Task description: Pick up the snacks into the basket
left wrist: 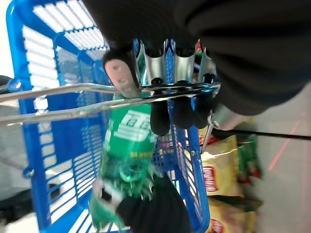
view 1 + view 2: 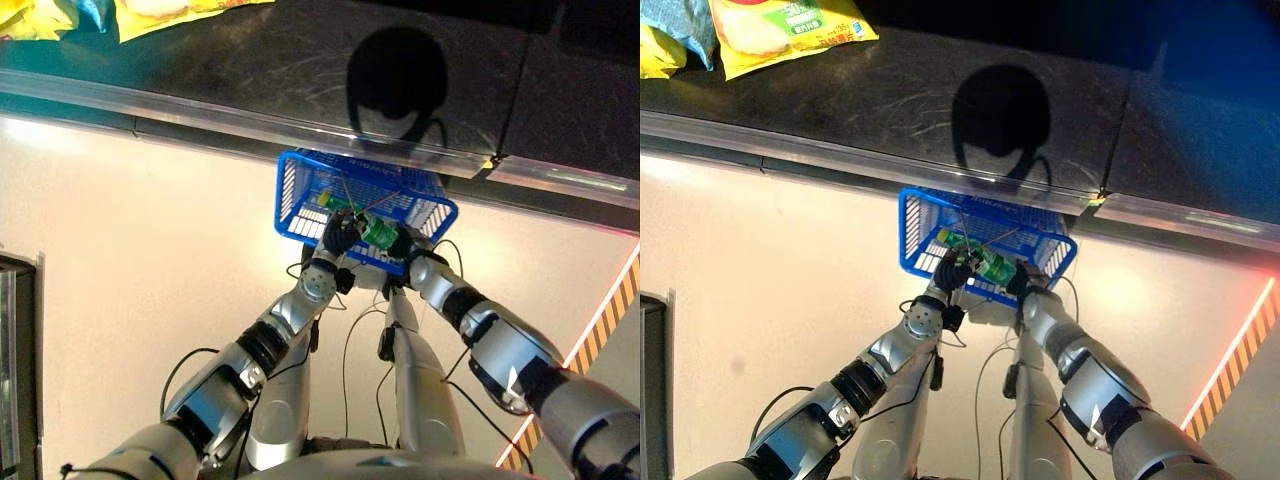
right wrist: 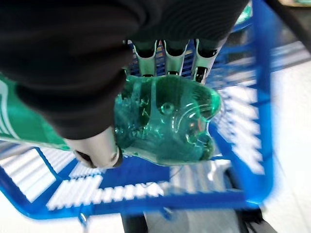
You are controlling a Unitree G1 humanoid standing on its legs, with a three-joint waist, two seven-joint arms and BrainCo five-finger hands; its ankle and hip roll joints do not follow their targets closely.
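Observation:
A blue plastic basket hangs in front of a dark counter, at its metal edge. My left hand is shut on the basket's wire handles, with its fingers curled round them. My right hand is shut on a green plastic bottle, which it holds over the near side of the basket. From the left wrist view the bottle lies inside the basket's rim. Yellow snack bags lie on the counter at the far left.
The dark counter with a metal front edge runs across the top. A blue bag lies beside the yellow ones. More snack bags show past the basket. Striped tape marks the pale floor at right.

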